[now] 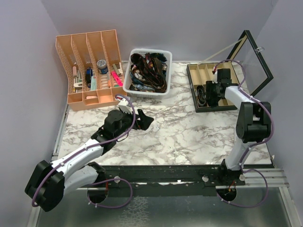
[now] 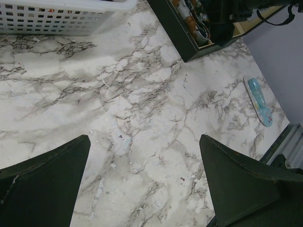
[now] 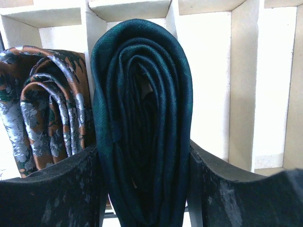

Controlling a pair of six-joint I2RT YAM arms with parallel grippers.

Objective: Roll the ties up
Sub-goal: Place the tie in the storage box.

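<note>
A dark teal tie (image 3: 142, 118), rolled into a tall oval coil, stands over the cream compartments of the black box (image 1: 193, 85). My right gripper (image 3: 144, 146) has one finger against each side of the coil, and the jaws are opening. A brown and silver patterned tie (image 3: 47, 104) sits rolled in the compartment to its left. In the top view the right gripper (image 1: 208, 93) reaches down into that box. Several loose ties (image 1: 147, 71) fill the white basket. My left gripper (image 2: 144, 138) hovers wide open above bare marble, holding nothing.
An orange desk organizer (image 1: 90, 71) stands at the back left. The white basket (image 1: 161, 52) is beside it. The box lid (image 1: 258, 61) stands raised at the back right. A small blue object (image 2: 260, 101) lies near the table's right edge.
</note>
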